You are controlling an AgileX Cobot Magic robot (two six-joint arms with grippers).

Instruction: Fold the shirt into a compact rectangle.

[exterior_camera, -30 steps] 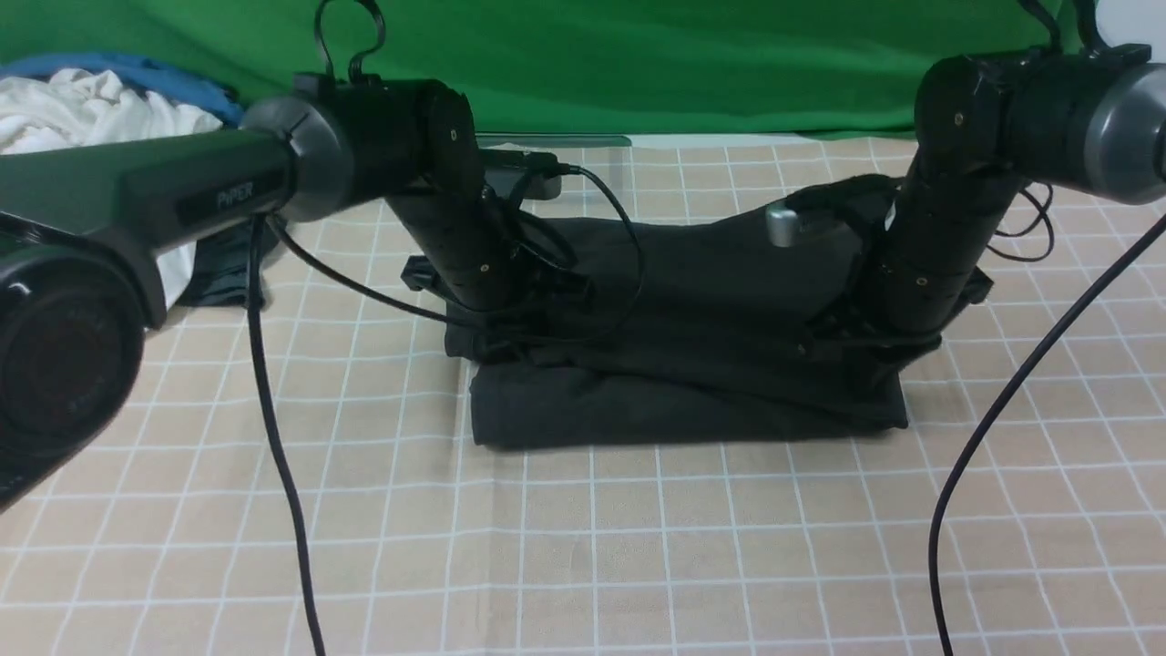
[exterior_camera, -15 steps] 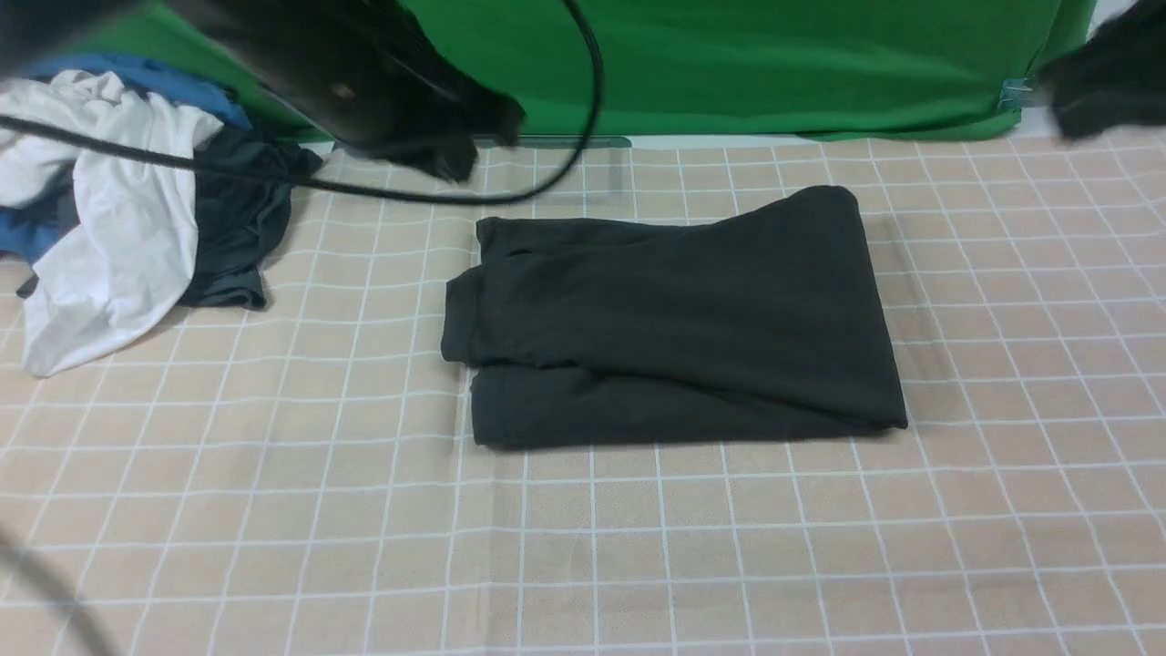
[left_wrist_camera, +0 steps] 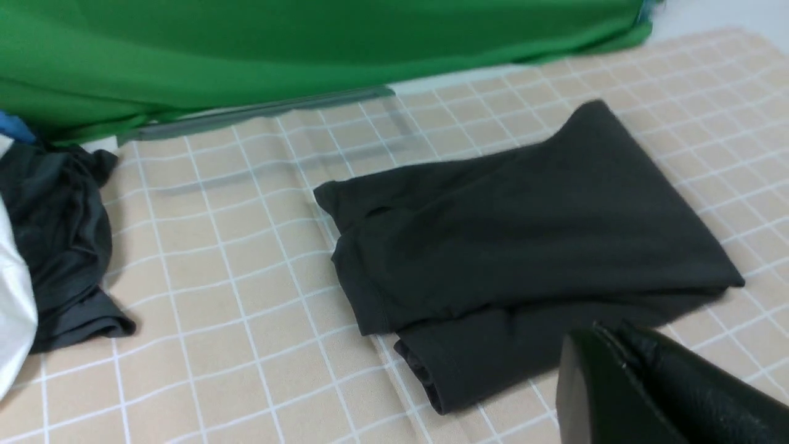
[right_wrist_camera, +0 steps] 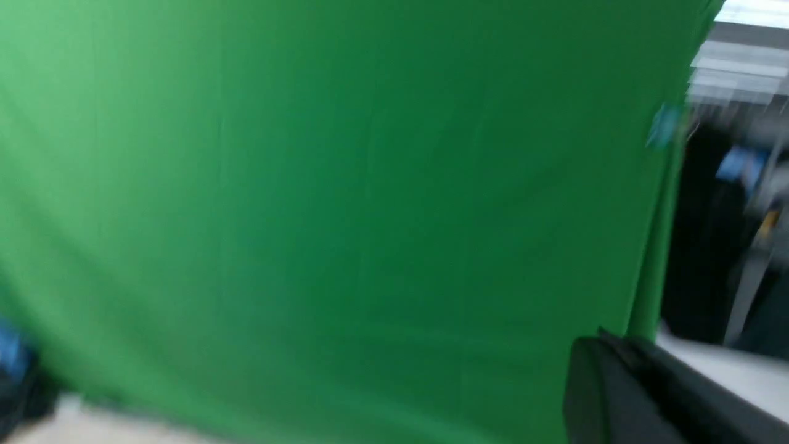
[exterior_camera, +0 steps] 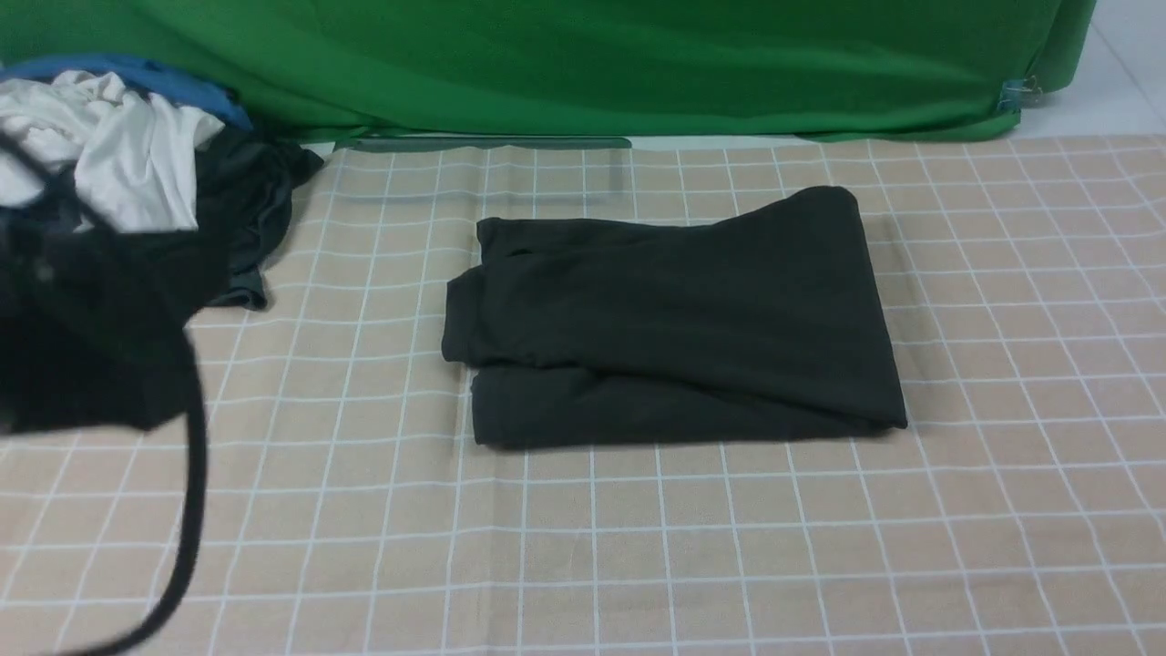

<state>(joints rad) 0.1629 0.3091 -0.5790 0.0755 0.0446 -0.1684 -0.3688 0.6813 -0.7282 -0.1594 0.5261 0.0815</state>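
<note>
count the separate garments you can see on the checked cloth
4: the folded shirt mid-cloth; at the far left a pile of white garment, dark grey garment and blue garment. More may be buried.

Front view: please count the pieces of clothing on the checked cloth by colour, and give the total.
Black: 1, the folded shirt
White: 1, the white garment
Dark grey: 1, the dark grey garment
Blue: 1, the blue garment, mostly hidden behind the pile
Total: 4
</note>
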